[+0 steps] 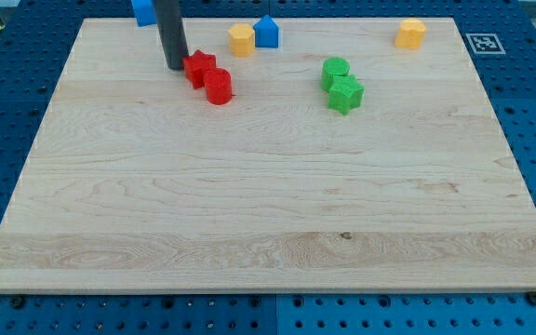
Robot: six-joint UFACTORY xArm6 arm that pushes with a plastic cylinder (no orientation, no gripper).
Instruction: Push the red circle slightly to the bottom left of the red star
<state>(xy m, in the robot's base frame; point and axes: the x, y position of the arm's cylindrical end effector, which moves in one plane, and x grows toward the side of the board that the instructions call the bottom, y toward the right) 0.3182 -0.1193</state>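
The red star (199, 67) lies near the view's top, left of centre. The red circle (219, 87) touches it on its lower right side. My tip (175, 67) stands on the board just left of the red star, close to it or touching it. The dark rod rises from the tip out of the view's top.
A yellow block (242, 40) and a blue block (266, 32) sit at the top centre. A blue block (143, 11) lies at the top left edge behind the rod. A green circle (335, 71) and green star (345, 94) sit right of centre. A yellow block (410, 33) lies top right.
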